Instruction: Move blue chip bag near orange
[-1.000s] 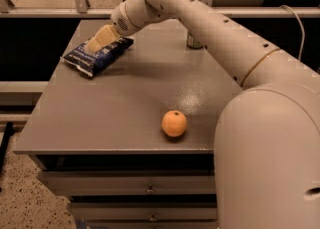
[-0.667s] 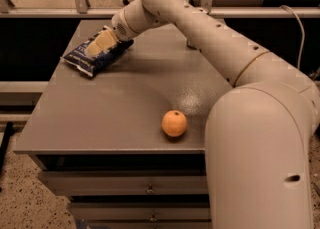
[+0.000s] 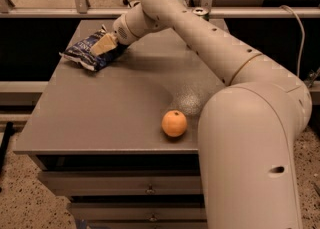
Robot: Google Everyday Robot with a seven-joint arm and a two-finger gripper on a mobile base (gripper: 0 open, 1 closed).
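Observation:
The blue chip bag (image 3: 86, 54) lies flat at the far left corner of the grey table (image 3: 100, 113), dark navy with white lettering. My gripper (image 3: 103, 46) is down on the bag's right end, with its tan tip against the crinkled top. The orange (image 3: 174, 123) sits near the table's front edge, right of centre and well apart from the bag. My arm reaches from the right across the back of the table.
The top of a can (image 3: 200, 11) shows behind my arm at the back of the table. Drawers (image 3: 125, 189) run below the table's front edge. My arm's large base (image 3: 250, 163) stands at the front right, close to the orange.
My gripper has settled slightly lower onto the bag's right end, and my arm has swung a little left. The bag and the orange have stayed where they were.

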